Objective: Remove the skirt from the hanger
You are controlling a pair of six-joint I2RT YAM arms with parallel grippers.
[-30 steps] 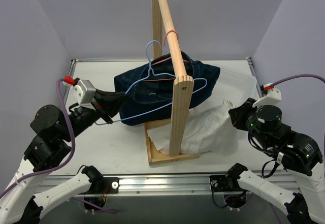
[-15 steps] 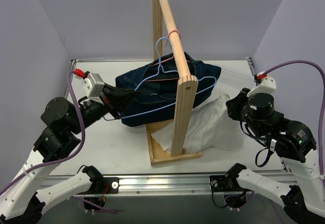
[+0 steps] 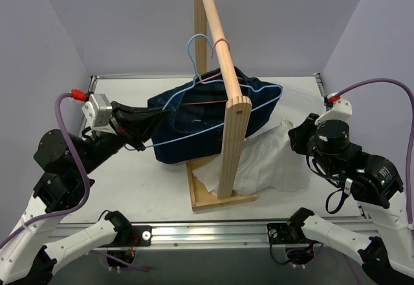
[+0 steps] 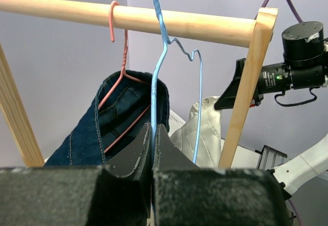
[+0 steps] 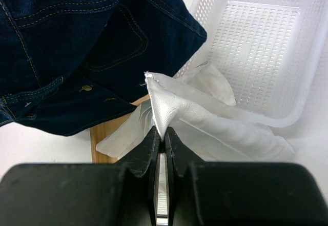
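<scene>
Top view: my left gripper (image 3: 152, 118) is clamped shut on the blue wire hanger (image 3: 187, 134). The hanger runs from near-left to far-right across the wooden rod (image 3: 217, 33), in front of the denim garment (image 3: 187, 110). Its hook pokes up by the rod, but I can't tell if it's actually hooked on. The white skirt (image 3: 268, 162) hangs from my right gripper, right of the rack's post. It's right next to my right arm and well away from the left one.

Left wrist: the fingers (image 4: 143, 149) are pinched on the blue wire just below its neck. The pink hanger (image 4: 123, 57) is hooked on the rod with the denim on it. White fabric shows behind the blue hanger's right side, and it's free of the wire.

Right wrist: my right gripper (image 5: 160, 136) is closed on a peaked fold of the white skirt. The denim hangs to the left and the white basket (image 5: 287, 113) sits far-right.

So the skirt hangs low and right of the hanger. My guess is that hanging the hanger on the rod and letting go is what matters next.
</scene>
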